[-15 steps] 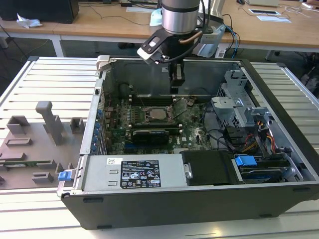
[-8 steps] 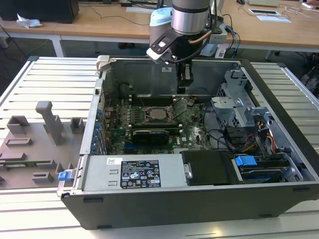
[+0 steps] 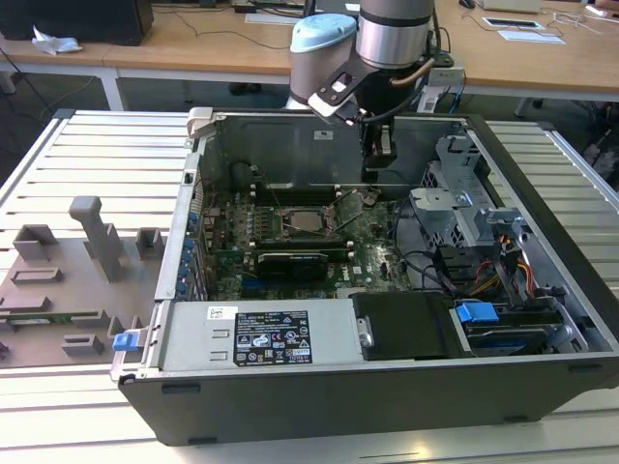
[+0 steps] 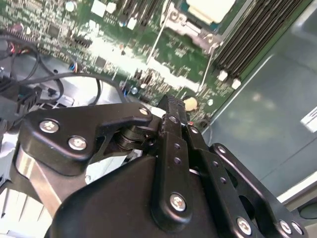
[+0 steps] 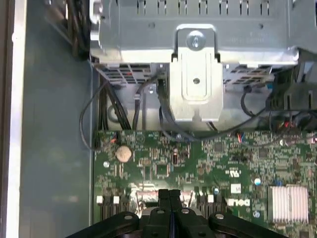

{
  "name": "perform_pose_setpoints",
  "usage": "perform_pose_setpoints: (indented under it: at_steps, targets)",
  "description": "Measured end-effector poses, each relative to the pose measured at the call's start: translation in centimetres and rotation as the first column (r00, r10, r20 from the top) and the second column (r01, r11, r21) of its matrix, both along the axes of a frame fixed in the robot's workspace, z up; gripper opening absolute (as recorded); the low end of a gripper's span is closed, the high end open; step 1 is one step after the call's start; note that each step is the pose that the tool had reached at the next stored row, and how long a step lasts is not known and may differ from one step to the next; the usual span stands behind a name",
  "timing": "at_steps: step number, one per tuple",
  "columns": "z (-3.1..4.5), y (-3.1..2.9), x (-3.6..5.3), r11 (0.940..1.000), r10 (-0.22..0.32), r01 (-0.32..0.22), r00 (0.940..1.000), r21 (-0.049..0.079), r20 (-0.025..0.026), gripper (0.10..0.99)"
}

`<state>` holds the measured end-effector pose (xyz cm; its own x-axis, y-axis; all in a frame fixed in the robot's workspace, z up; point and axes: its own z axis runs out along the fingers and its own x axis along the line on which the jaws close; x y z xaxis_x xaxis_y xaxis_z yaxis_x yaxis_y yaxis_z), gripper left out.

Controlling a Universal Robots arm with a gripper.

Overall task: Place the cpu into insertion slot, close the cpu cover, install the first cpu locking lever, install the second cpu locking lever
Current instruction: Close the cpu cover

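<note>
The cpu (image 3: 308, 221) lies flat in the socket at the middle of the green motherboard (image 3: 372, 253), its pale top showing. It appears again as a pale square (image 4: 210, 7) in the second wrist view. The cpu cover (image 4: 184, 25), a silver frame, lies around it. Thin wire levers (image 4: 154, 45) run beside the socket; I cannot tell whether they are latched. My gripper (image 3: 379, 166) hangs above the board's back corner, toward the exterior view's right of the socket. Its black fingers (image 5: 163, 196) are pressed together, shut, with nothing between them.
The open computer case (image 3: 542, 174) walls the board on all sides. A silver drive cage (image 5: 195, 74) and cable bundles (image 5: 124, 109) lie beyond the board's edge. The power supply (image 3: 261, 338) sits at the case's front. Grey fixtures (image 3: 97, 237) stand on the table at the exterior view's left.
</note>
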<state>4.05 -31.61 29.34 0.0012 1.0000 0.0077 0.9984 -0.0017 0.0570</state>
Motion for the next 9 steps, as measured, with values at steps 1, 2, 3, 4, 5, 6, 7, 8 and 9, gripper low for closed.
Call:
perform_pose_setpoints:
  at_steps: [1,2,3,4,5,6,7,8,9]
  targets:
    - [0.00,0.00,0.54,1.0000,0.000,0.000,1.0000,0.000,-0.0006,0.106]
    - [0.00,0.00,1.15,1.0000,0.000,0.000,1.0000,0.000,-0.0015,0.106]
    - [0.00,0.00,1.65,1.0000,0.000,0.000,1.0000,0.000,-0.0023,0.106]
    - [0.00,0.00,2.02,1.0000,0.000,0.000,1.0000,0.000,-0.0030,0.106]
    - [0.00,0.00,2.45,1.0000,0.000,0.000,1.0000,0.000,-0.0041,0.106]
    - [0.00,0.00,2.64,1.0000,0.000,0.000,1.0000,0.000,-0.0046,0.106]
    - [-0.01,0.00,2.78,1.0000,0.000,0.000,1.0000,0.000,-0.0050,0.106]
    - [0.00,0.01,3.12,1.0000,0.000,0.000,1.0000,0.000,-0.0060,0.106]
    - [-0.01,0.03,3.38,1.0000,0.000,0.000,1.0000,0.000,-0.0067,0.106]
